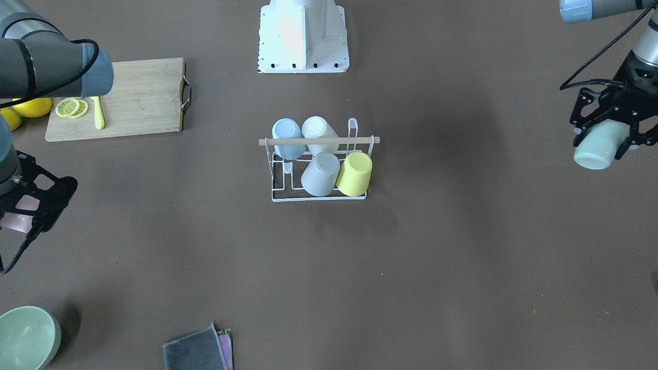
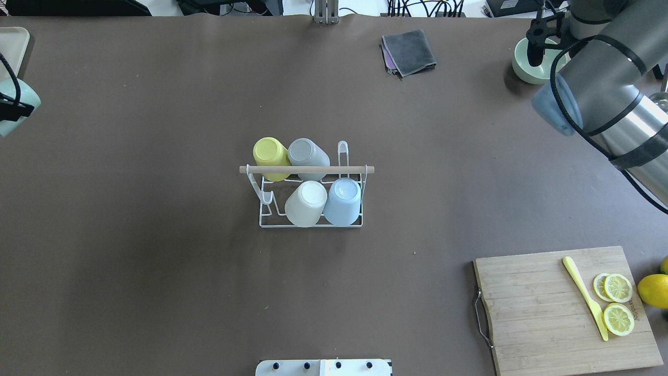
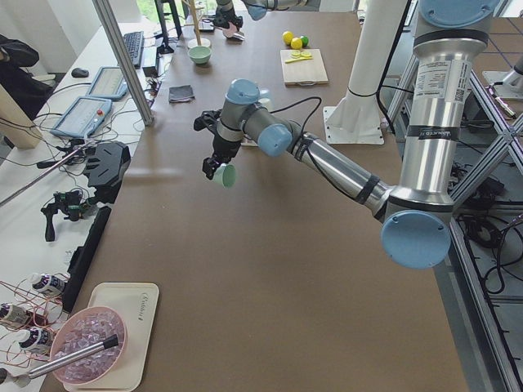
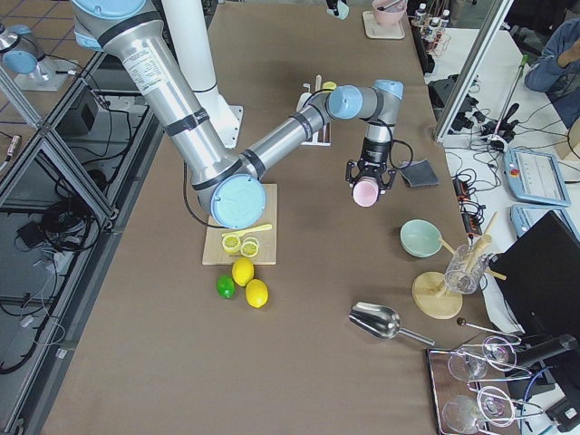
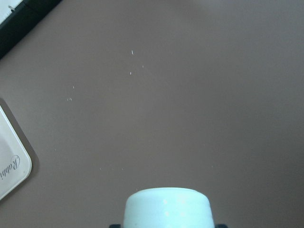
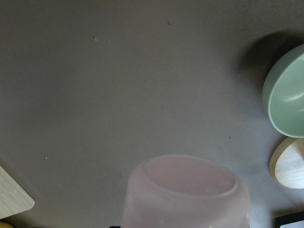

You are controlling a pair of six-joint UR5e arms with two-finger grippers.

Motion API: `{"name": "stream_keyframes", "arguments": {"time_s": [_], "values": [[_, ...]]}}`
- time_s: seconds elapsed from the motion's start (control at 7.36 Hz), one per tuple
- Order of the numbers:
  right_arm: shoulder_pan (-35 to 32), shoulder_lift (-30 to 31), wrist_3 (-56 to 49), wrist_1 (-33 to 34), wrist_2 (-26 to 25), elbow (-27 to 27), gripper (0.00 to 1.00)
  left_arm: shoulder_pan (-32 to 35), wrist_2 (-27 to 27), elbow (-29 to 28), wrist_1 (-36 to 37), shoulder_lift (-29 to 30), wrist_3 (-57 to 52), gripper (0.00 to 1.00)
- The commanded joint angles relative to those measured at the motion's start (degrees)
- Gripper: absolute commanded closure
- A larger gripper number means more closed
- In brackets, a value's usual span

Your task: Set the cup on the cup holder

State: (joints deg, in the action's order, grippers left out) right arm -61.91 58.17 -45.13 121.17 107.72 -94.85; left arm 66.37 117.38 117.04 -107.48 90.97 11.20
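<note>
Mint cup (image 1: 599, 151) sits clamped in left gripper (image 1: 605, 141), pink cup (image 6: 185, 194) in right gripper (image 1: 23, 213); each is best lowered mouth-down over a free prong (image 1: 287, 168) of the cup holder (image 1: 318, 140).

pink cup (image 6: 185, 194): blurred, cut by bottom edge in right wrist view | mint cup (image 5: 167, 207): only one end shows in left wrist view | cup holder (image 1: 354, 140): prongs under its four cups (image 1: 321, 174) hidden | green bowl (image 1: 25, 336), far from cup holder: cut by front view's corner
</note>
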Motion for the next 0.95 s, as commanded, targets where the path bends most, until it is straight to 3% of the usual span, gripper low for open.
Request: {"name": "stream_keyframes", "arguments": {"time_s": [0.0, 0.14, 0.41, 0.54, 0.82], "values": [[-1.46, 1.15, -3.45, -9.30, 10.62, -0.95, 1.00, -1.33, -0.13, -2.67, -27.92, -9.38, 7.94, 1.00], [-1.46, 2.81, -3.48, -17.29, 16.85, -0.87, 1.00, -1.33, -0.22, -5.48, -40.14, -11.50, 10.22, 1.00], [-0.24, 3.44, -2.87, -28.84, 20.15, 1.41, 1.00, -1.68, -0.31, -8.32, -57.51, -12.30, 12.52, 1.00], [0.99, 3.44, -2.78, -33.58, 20.25, 2.20, 1.00, -2.55, -0.13, -8.76, -63.58, -11.61, 13.14, 1.00], [1.17, 3.71, -1.46, -40.20, 20.34, 2.82, 1.00, -8.60, -2.31, -8.50, -66.71, -7.85, 12.97, 1.00]]}}
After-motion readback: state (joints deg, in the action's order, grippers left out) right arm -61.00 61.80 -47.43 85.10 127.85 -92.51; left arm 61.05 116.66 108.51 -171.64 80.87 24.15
